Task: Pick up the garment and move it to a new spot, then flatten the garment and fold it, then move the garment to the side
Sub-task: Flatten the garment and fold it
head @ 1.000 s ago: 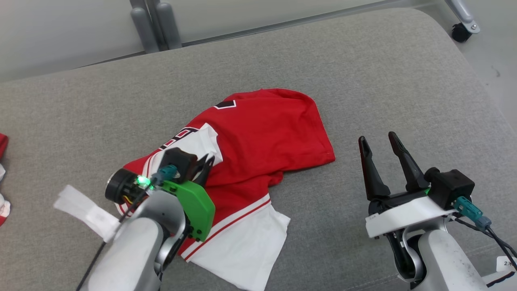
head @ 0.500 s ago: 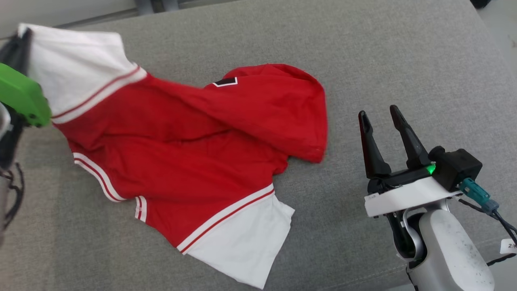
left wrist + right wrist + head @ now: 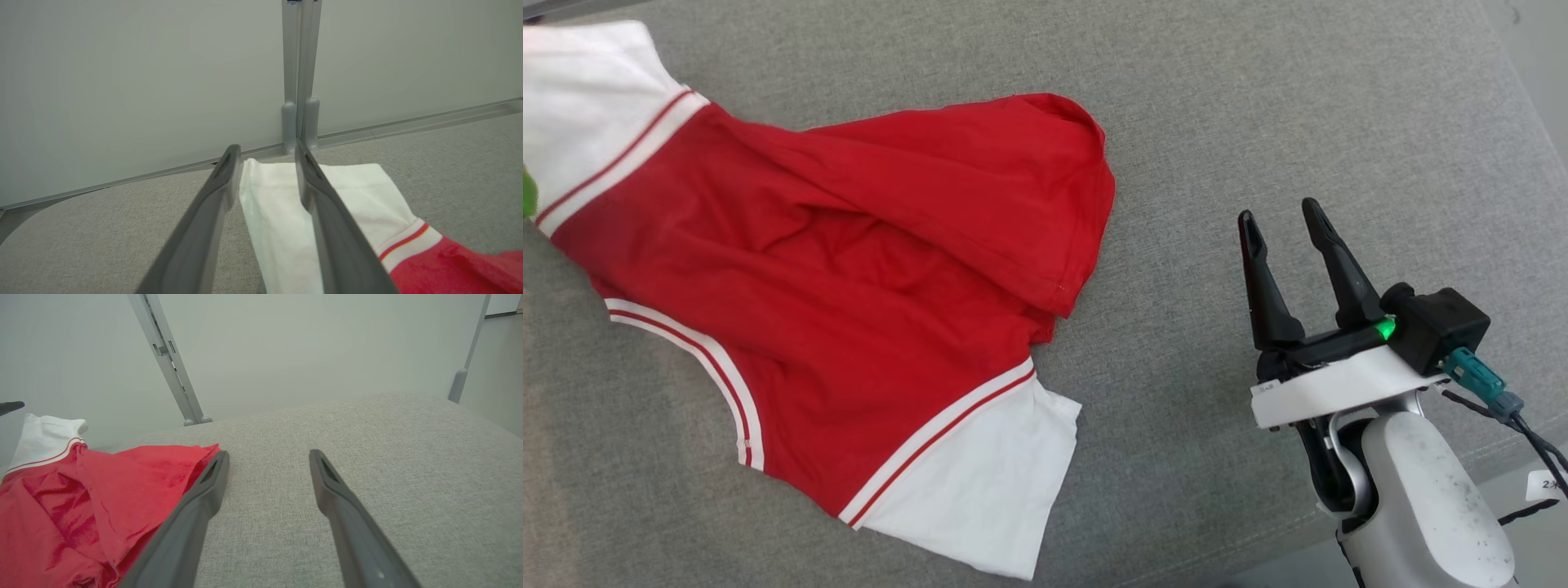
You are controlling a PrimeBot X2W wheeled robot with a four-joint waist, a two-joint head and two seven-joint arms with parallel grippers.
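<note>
Left claw (image 3: 268,149) stands with jaws apart over the white sleeve (image 3: 278,212) of the garment (image 3: 849,261), clamping nothing, apparently so the cloth can settle. It lies spread but creased on the grey cushion (image 3: 1258,106). Right claw (image 3: 1278,212) hovers agape beside it, untouching.

1. Right gripper (image 3: 1278,211): 2 long, black, tapering fingers (image 3: 1266,286) on a white plate (image 3: 1327,388).
2. Black camera block (image 3: 1437,327), teal connector (image 3: 1474,377), green light (image 3: 1383,329), black cables (image 3: 1535,445).
3. Pale grey forearm (image 3: 1421,498), dark-speckled.
4. Left gripper (image 3: 267,147): 2 dark grey, flat-sided fingers.
</note>
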